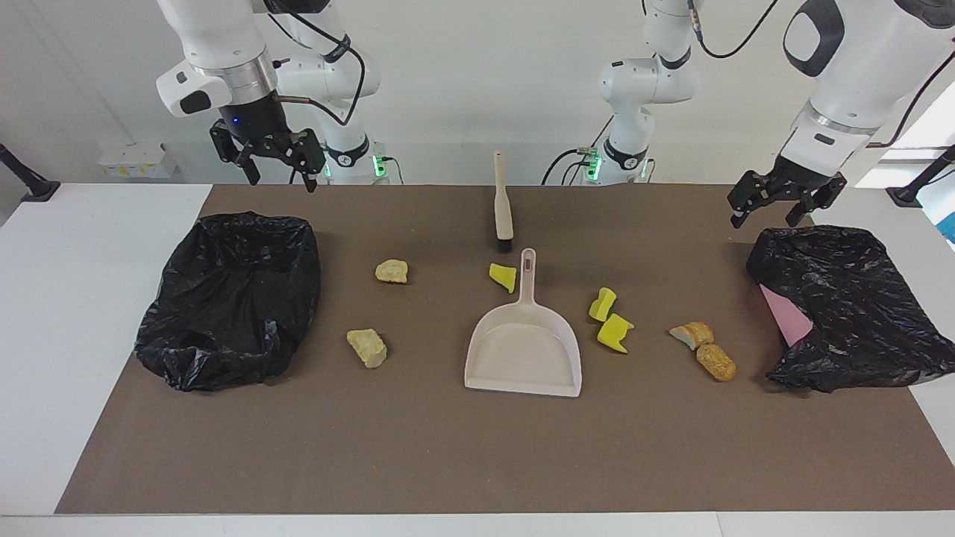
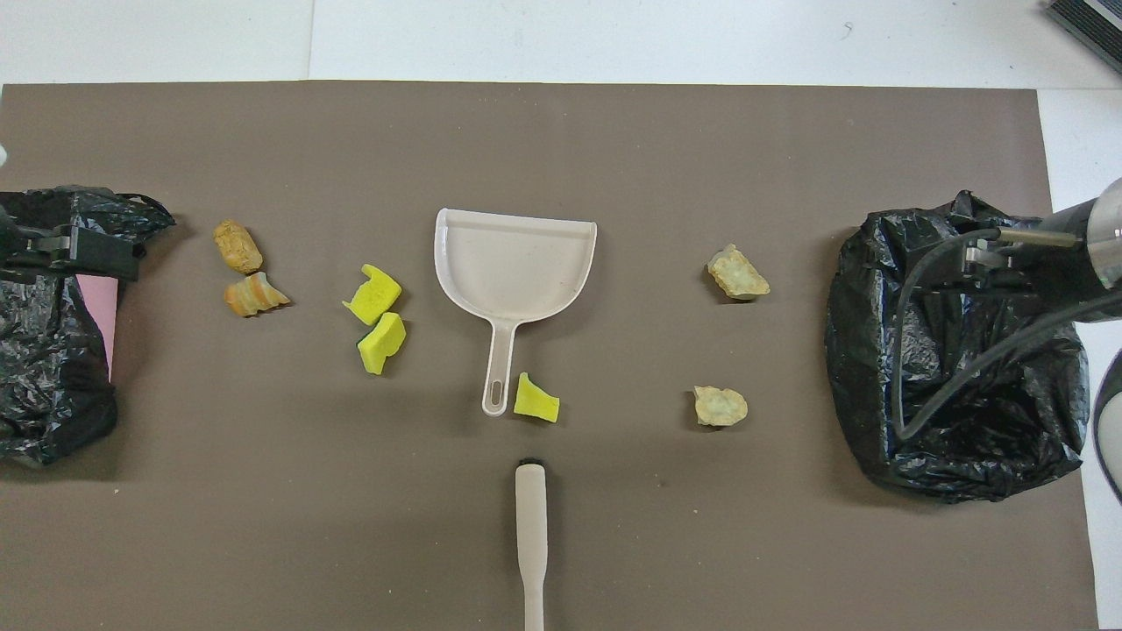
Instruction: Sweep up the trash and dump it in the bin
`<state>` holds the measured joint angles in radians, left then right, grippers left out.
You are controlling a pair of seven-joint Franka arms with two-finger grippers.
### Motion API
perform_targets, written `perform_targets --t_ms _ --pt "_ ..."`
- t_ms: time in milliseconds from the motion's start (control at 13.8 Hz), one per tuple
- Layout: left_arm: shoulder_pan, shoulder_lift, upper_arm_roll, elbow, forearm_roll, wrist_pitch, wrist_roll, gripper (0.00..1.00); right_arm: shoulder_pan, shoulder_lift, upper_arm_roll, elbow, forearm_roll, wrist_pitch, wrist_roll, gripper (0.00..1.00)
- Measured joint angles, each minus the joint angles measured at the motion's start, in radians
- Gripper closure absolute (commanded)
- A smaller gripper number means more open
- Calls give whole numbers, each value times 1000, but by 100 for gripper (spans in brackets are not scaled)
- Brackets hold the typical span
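Both claws hung released, nothing held. Left claw (image 1: 783,200) was up over the nearer edge of the black bag w/ pink showing (image 1: 850,306) at the left arm's end of the counter (image 1: 418,447). Right claw (image 1: 272,156) was up over the nearer rim of the open black-lined bin (image 1: 231,298) at the right arm's end. Both arms waiting.

Brush (image 1: 503,205) lay mid-counter, nearest the robots, pale slim handle, dark bristle end pointing at the dustpan (image 1: 524,347): beige hard plastic, flat tray w/ low walls, handle pointing back at the brush.

Trash, all loose on the brown mat:
- 1 yellow sponge chunk (image 1: 503,277) just beside the pan handle; soft, angular.
- 2 more sponge chunks (image 1: 608,319), close together, beside the pan toward the left arm's end.
- 2 tan bread lumps (image 1: 705,348), touching or nearly so, near the pink-showing bag; rough, crusty.
- 2 paler lumps (image 1: 378,309), apart, toward the bin.

Risks, my read: light sponge likely to bounce or flick off the bristles instead of sliding in; unheld pan prob. skates on the mat when pushed; chunk by the handle could get knocked grabbing it; slack bag rim may fold so the dump spills.
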<state>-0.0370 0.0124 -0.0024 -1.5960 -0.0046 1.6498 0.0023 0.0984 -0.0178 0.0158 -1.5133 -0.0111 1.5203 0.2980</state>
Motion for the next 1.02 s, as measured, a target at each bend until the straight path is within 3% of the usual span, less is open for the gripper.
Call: perform_targets --t_ms 581,1017 --pt "-1 -9 -7 -24 -14 -40 1 0 0 0 0 0 0 0 0 0" --pt "-99 -57 -29 -217 -65 30 0 0 0 0 1 -1 0 0 0 0"
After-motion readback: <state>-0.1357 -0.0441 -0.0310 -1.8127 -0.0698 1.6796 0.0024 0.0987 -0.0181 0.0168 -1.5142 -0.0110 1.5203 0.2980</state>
